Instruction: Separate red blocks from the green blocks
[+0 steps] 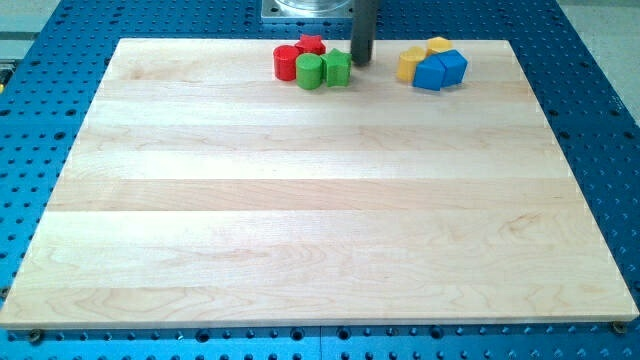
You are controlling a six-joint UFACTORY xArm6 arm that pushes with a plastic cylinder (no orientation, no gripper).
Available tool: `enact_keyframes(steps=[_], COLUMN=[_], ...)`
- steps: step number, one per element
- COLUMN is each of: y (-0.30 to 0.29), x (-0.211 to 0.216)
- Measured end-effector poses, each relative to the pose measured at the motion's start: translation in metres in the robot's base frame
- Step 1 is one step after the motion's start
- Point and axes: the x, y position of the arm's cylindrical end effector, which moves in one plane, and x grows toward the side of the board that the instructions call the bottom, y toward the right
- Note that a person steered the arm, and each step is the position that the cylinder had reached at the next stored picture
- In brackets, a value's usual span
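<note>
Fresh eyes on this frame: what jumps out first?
A tight red-and-green cluster sits at the view's top centre: red cylinder and red block touching green cylinder and green block. My tip stands just to the view's right of the green block. Farther right, two yellow blocks and two blue blocks huddle together.

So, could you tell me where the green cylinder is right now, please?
The green cylinder sits near the view's top edge, left of centre, touching the red cylinder on its left and the green block on its right.
</note>
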Motion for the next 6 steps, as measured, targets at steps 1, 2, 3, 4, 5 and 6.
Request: enact_keyframes(steps=[1,2,3,4,5,6], y=[-0.042,-0.054,-0.073,-0.112,-0.087,-0.159], x=[0.011,-0.006,-0.015,0.029,0.045,0.045])
